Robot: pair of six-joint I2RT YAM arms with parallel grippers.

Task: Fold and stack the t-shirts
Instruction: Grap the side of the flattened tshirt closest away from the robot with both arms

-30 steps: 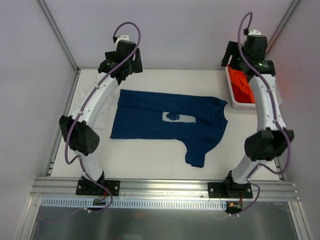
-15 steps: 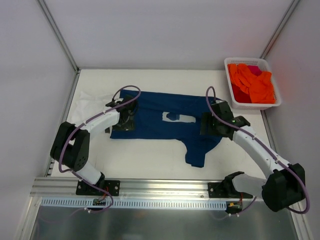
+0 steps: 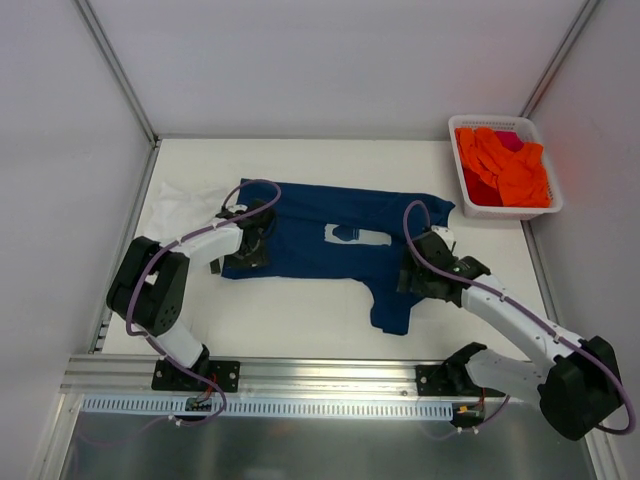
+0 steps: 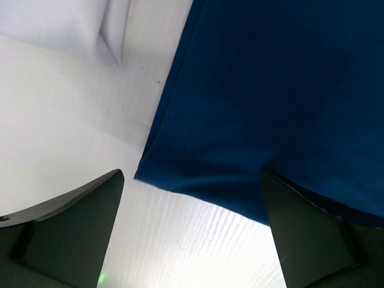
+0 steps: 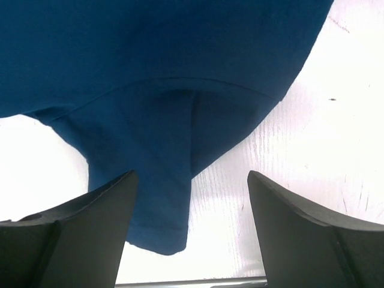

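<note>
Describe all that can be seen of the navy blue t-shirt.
The navy blue t-shirt lies flat on the table, seemingly soft cotton. A pale print shows on the chest; one short sleeve points toward the near edge. The open left gripper hovers over its hem corner, the open right gripper over the sleeve.

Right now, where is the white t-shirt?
In the top view, the white t-shirt lies at far left, just left of the navy t-shirt.

Matt navy cloth t-shirt (image 3: 340, 240)
</note>
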